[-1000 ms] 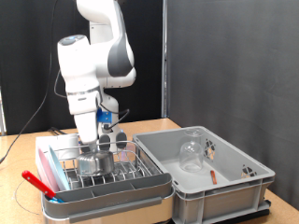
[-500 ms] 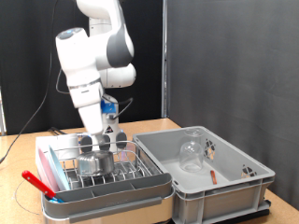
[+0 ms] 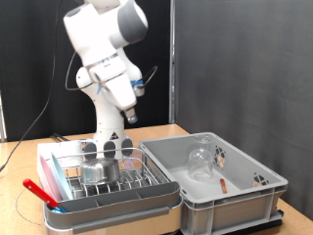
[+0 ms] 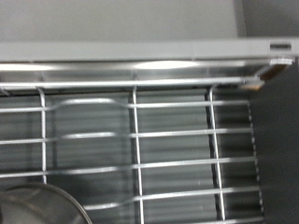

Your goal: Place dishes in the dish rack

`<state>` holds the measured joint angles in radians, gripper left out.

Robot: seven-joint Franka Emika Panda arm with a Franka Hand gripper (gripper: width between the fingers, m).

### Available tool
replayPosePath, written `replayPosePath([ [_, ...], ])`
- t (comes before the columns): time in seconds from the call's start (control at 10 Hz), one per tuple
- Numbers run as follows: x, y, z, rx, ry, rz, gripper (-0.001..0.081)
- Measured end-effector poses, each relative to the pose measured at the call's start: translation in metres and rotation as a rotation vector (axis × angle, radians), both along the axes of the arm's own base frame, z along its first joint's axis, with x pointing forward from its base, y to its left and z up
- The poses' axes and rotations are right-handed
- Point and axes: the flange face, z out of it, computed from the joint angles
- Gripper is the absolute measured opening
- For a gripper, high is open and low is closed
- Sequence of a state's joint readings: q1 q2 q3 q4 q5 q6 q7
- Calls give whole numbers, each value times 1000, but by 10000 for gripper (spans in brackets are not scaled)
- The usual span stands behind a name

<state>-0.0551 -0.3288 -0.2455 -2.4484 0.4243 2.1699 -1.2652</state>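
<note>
The shiny metal cup (image 3: pixel 98 171) lies among the prongs of the silver wire dish rack (image 3: pixel 137 182), which sits in its shallow white-grey tray (image 3: pixel 117 207). My gripper (image 3: pixel 106 148) hangs well above the cup and off to the exterior view's right, open, with nothing between its fingers. In the wrist view I see the rack's wires (image 4: pixel 168 135), the tray's rim (image 4: pixel 140 51) and the cup's edge (image 4: pixel 37 203); the fingers do not show there. The clear glass (image 3: pixel 201 160) and a thin red-handled utensil (image 3: pixel 223 183) lie in the deeper grey tub (image 3: pixel 245 201).
The grey tub stands against the rack on the exterior view's right. A red object (image 3: pixel 37 190) lies along the tray's left end. Black curtains close off the back. A cable (image 3: pixel 18 147) trails over the wooden table at the left.
The gripper has come up off the metal cup, which stays in the rack. The arm's upper links have swung up and towards the exterior view's right.
</note>
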Motion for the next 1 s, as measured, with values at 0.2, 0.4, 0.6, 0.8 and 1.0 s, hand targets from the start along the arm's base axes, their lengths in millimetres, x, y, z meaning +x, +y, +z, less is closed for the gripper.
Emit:
replayPosePath([
  [0.2,2,22,26,-5,29,55,808],
  [0.4,4,43,49,-9,34,85,808],
  [0.6,2,61,69,-16,19,86,808],
  [0.8,3,62,65,-11,25,96,808],
  [1.0,12,77,61,-34,12,200,808],
])
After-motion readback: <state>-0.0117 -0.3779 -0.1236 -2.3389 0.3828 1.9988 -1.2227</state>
